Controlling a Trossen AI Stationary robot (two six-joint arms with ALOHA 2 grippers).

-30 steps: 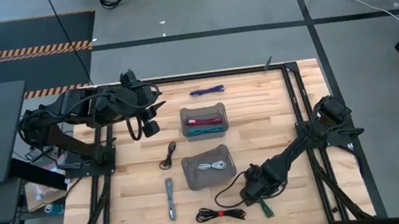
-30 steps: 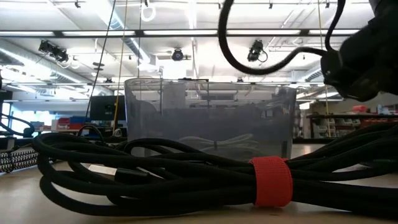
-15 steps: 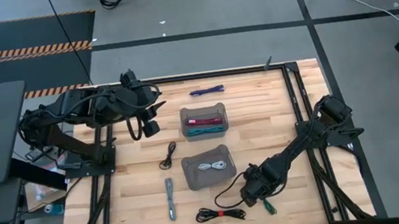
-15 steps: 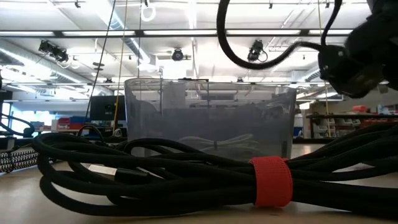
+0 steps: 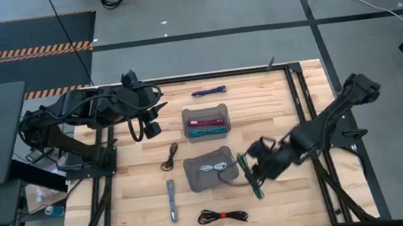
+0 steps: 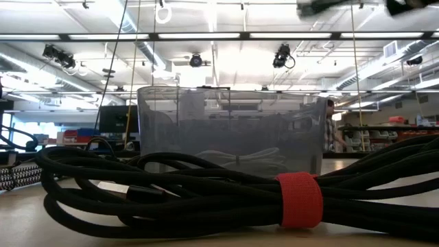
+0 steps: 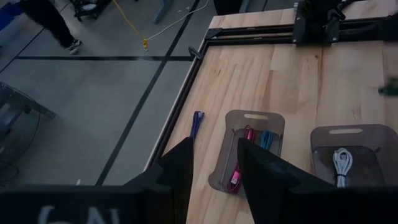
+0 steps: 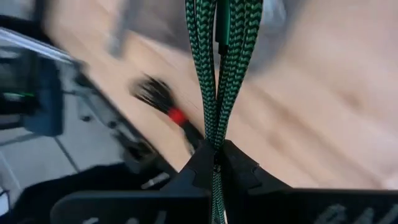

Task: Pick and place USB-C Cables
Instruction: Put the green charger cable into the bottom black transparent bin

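Right wrist view: right hand (image 8: pixel 214 163) pinches braided green cable (image 8: pixel 219 68).

Two translucent grey bins (image 5: pixel 206 122) sit mid-counter (image 5: pixel 262 106), one behind the other; the nearer bin (image 5: pixel 210 171) lies just beside the right jaws. A long white cord (image 5: pixel 360 0) crosses the floor (image 5: pixel 202 52), well apart from both jaws.

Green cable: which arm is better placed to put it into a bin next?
Right. The right gripper is shut on the green cable, close beside the bin holding the white cable. The left gripper waits empty near the table's far-left side.
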